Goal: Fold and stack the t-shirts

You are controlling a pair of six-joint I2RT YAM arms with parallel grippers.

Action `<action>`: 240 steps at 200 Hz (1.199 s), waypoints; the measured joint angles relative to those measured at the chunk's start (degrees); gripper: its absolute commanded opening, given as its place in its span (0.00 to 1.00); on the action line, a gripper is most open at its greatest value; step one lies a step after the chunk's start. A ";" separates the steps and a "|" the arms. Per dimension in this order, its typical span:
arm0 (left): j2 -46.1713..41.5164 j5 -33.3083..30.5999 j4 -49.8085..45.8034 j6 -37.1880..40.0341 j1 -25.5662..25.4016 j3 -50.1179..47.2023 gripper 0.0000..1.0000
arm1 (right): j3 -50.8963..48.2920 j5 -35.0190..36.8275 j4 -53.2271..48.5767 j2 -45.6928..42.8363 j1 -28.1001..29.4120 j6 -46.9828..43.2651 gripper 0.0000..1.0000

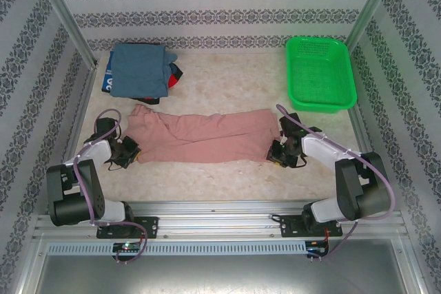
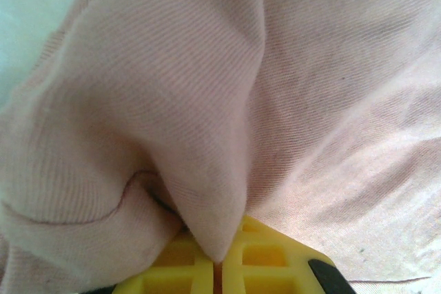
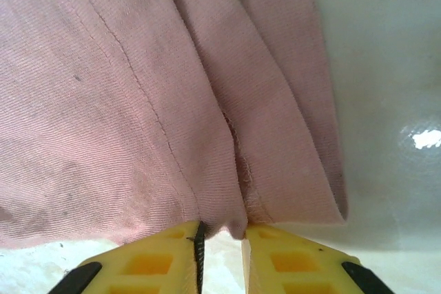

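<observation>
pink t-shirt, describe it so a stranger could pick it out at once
On the pale table, look across its middle. The pink t-shirt lies there as a long sideways band. Unlike the folded blue-grey stack at the back left, it is dusty pink and stretched out.
</observation>
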 measured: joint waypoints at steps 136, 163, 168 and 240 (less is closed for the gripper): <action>-0.96 0.00 -0.90 0.04 0.00 0.83 0.04 | 0.07 0.66 -2.62 -1.95 -1.31 -1.07 0.00; -2.47 0.09 -1.92 0.07 0.00 2.82 0.04 | 0.96 1.11 -4.46 -3.32 -2.89 -2.29 0.00; -2.62 0.20 -1.95 0.07 0.00 3.17 0.04 | 1.11 1.09 -4.52 -3.45 -3.10 -2.43 0.00; -2.89 0.63 -2.25 0.02 0.00 4.00 0.02 | 1.86 1.51 -6.54 -3.63 -4.92 -4.07 0.00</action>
